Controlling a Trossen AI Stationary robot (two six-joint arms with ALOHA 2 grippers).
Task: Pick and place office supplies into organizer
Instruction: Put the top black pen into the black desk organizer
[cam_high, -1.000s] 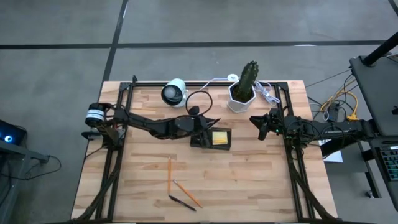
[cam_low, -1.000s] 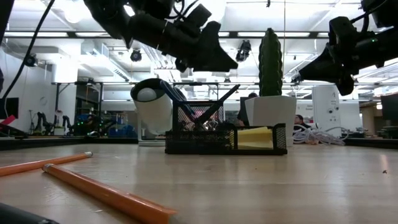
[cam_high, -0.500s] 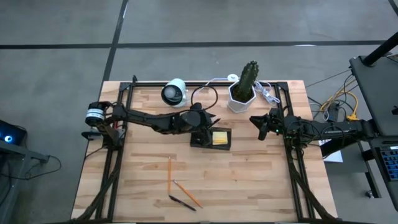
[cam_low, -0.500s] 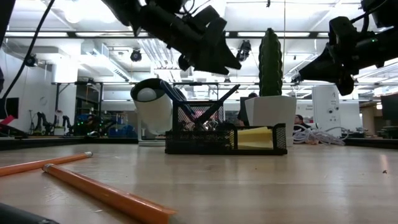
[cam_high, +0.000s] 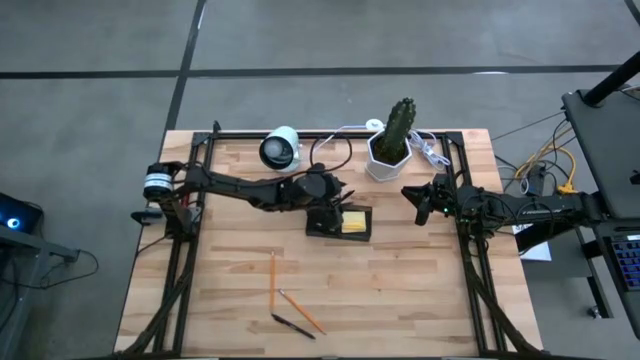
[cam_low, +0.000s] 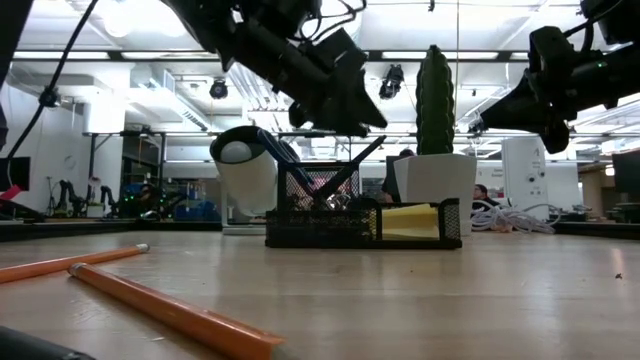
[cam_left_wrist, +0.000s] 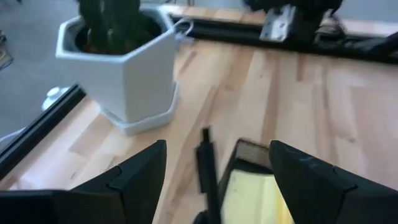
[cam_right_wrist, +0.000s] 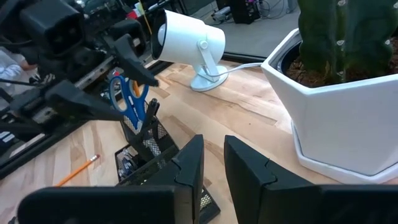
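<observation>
The black mesh organizer (cam_high: 325, 228) (cam_low: 320, 205) stands mid-table. It holds a yellow sticky-note pad (cam_high: 355, 222) (cam_left_wrist: 249, 193), blue-handled scissors (cam_right_wrist: 132, 99) standing upright, and a dark pen (cam_left_wrist: 205, 162) (cam_low: 360, 163) leaning on its rim. Two orange pencils (cam_high: 272, 280) (cam_high: 302, 312) and a black pen (cam_high: 292, 326) lie near the table's near edge. My left gripper (cam_high: 338, 190) (cam_left_wrist: 217, 144) hovers open above the organizer's far side and touches nothing. My right gripper (cam_high: 420, 205) (cam_right_wrist: 213, 149) waits to the right of the organizer, with a narrow gap between its fingers.
A white hexagonal cactus pot (cam_high: 388, 152) and a white lamp-like device (cam_high: 281, 148) stand at the far edge, with white cables (cam_high: 430, 150) beside the pot. Black frame rails run along the table's left, right and far sides. Bare wood lies between the organizer and the pencils.
My left gripper, open above the organizer, has drifted slightly toward the table's far edge. In the low view it dipped lower. The organizer's contents have kept still.
</observation>
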